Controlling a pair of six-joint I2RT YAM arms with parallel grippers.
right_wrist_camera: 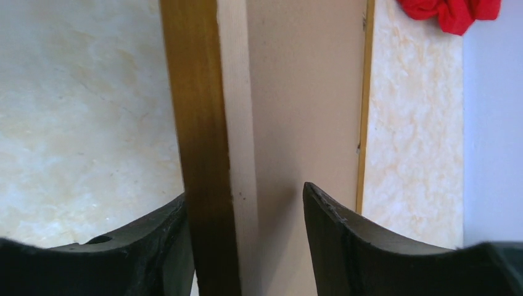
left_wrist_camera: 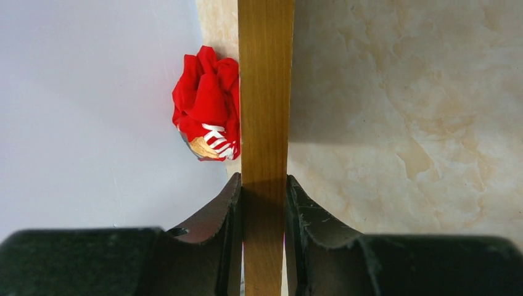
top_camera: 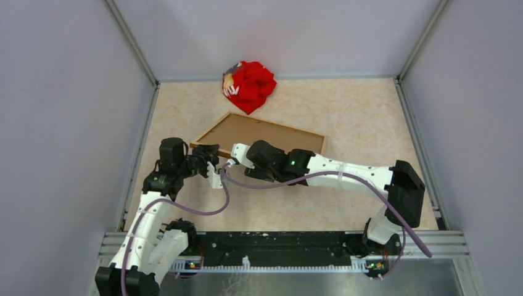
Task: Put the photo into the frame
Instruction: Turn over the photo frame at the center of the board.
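The brown wooden frame (top_camera: 259, 131) is held tilted over the middle of the table, its near edge raised, and a plain tan panel (right_wrist_camera: 302, 92) fills its inside. My left gripper (top_camera: 211, 155) is shut on the frame's left end; in the left wrist view both fingers (left_wrist_camera: 231, 203) press a wooden rail (left_wrist_camera: 265, 92). My right gripper (top_camera: 237, 150) sits at the near edge, just right of the left one. Its jaws (right_wrist_camera: 245, 191) are open and straddle a dark rail (right_wrist_camera: 200, 123), with the left finger against the rail and the right finger over the panel. The photo is not in view.
A crumpled red cloth (top_camera: 248, 86) lies at the back of the table, just behind the frame's far corner. It also shows in the left wrist view (left_wrist_camera: 206, 111). Grey walls (top_camera: 74, 123) close in the beige marbled tabletop (top_camera: 364, 117) on three sides.
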